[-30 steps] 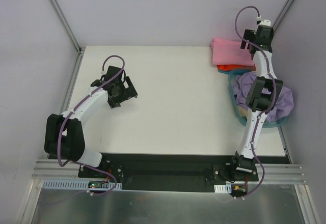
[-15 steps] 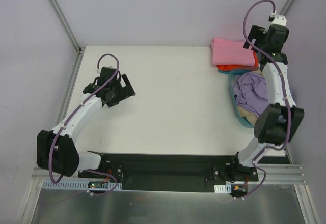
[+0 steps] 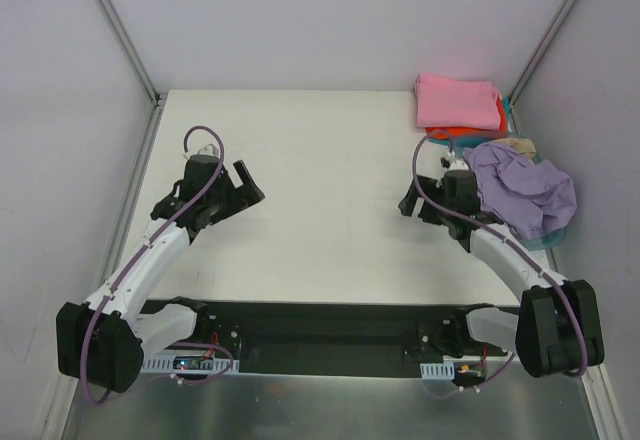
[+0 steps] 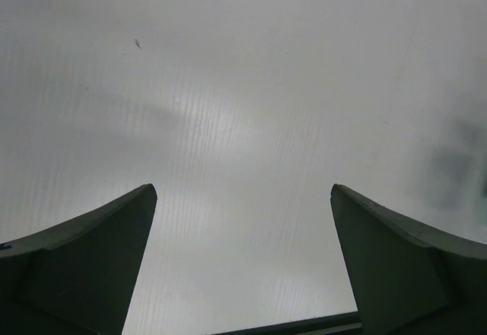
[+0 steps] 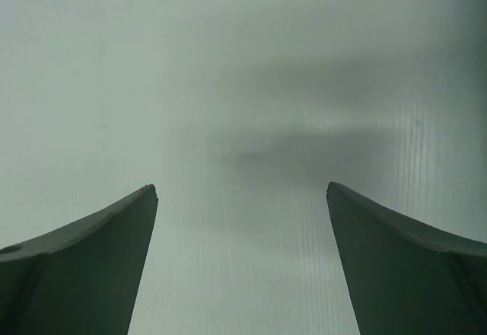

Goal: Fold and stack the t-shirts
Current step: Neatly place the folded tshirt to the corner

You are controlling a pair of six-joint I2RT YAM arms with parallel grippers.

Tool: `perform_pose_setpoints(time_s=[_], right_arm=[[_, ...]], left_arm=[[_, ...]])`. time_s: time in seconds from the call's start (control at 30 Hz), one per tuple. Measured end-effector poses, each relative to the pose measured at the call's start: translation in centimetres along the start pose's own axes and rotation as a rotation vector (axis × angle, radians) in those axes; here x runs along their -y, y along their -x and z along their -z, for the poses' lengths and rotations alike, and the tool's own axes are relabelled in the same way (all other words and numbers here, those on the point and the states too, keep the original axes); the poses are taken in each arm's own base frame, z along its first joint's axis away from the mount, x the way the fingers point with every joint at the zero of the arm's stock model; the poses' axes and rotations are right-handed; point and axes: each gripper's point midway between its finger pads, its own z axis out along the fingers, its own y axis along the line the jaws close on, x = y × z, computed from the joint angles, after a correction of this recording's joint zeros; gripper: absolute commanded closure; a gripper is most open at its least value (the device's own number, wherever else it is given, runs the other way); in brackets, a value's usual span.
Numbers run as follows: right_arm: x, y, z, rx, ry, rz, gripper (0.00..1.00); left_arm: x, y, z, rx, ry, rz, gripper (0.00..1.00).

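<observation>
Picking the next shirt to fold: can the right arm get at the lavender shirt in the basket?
Probably yes. The lavender shirt lies heaped on top of the basket, uncovered. The open, empty right gripper hangs over the table just beside it, with nothing between them.

Leaves only a thin strip of the orange-red t-shirt (image 3: pixel 455 133) exposed beneath the folded pink t-shirt (image 3: pixel 458 100). Conceals most of the basket (image 3: pixel 547 244) and all but a corner of the beige t-shirt (image 3: pixel 517 145) under the crumpled lavender t-shirt (image 3: pixel 525 190). Crops the fingers (image 4: pixel 84 274) of the left end effector (image 4: pixel 243 190) and of the right end effector (image 5: pixel 241 190) at the lower edge of each wrist view.
</observation>
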Motion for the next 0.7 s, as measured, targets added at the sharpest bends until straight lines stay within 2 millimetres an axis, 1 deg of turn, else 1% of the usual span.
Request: perform_pose_setpoints(time_s=[0.07,0.1,0.13,0.17,0.23,0.27,0.37,0.43,0.7], right_arm=[[1.4,-4.0,0.2,-0.057,-0.030,-0.037,0.03],[2.0,-5.6,0.5,-0.078,-0.041,-0.049,0.03],[2.1,-6.7,1.0,-0.081,-0.041,-0.052,0.03],[2.0,-6.9,1.4,-0.070,-0.035,-0.052,0.03],[1.5,-6.0,2.2,-0.017,-0.011,-0.047,0.03],[1.0,-5.0,2.8,0.030,0.007,-0.042,0.03],[0.1,-2.6,4.2,0.133,0.046,-0.029,0.03],[-0.2,-1.8,4.8,0.173,0.061,-0.016,0.03],[-0.3,-1.0,5.6,0.213,0.065,0.000,0.03]], left_arm=[[-0.3,-0.4,-0.1,0.000,-0.006,-0.001,0.01],[-0.5,-0.8,-0.1,-0.002,-0.006,0.000,0.01],[-0.8,-1.2,-0.2,-0.007,-0.003,0.000,0.01],[-1.1,-1.5,-0.3,-0.010,-0.001,0.000,0.01],[-1.5,-2.1,-0.4,-0.014,0.003,0.001,0.01],[-1.8,-2.4,-0.4,-0.017,0.006,0.002,0.01],[-1.8,-2.4,-0.4,-0.013,0.002,0.002,0.01],[-1.6,-2.2,-0.3,-0.002,-0.007,0.001,0.01],[-1.3,-1.7,-0.3,0.017,-0.021,0.000,0.01]])
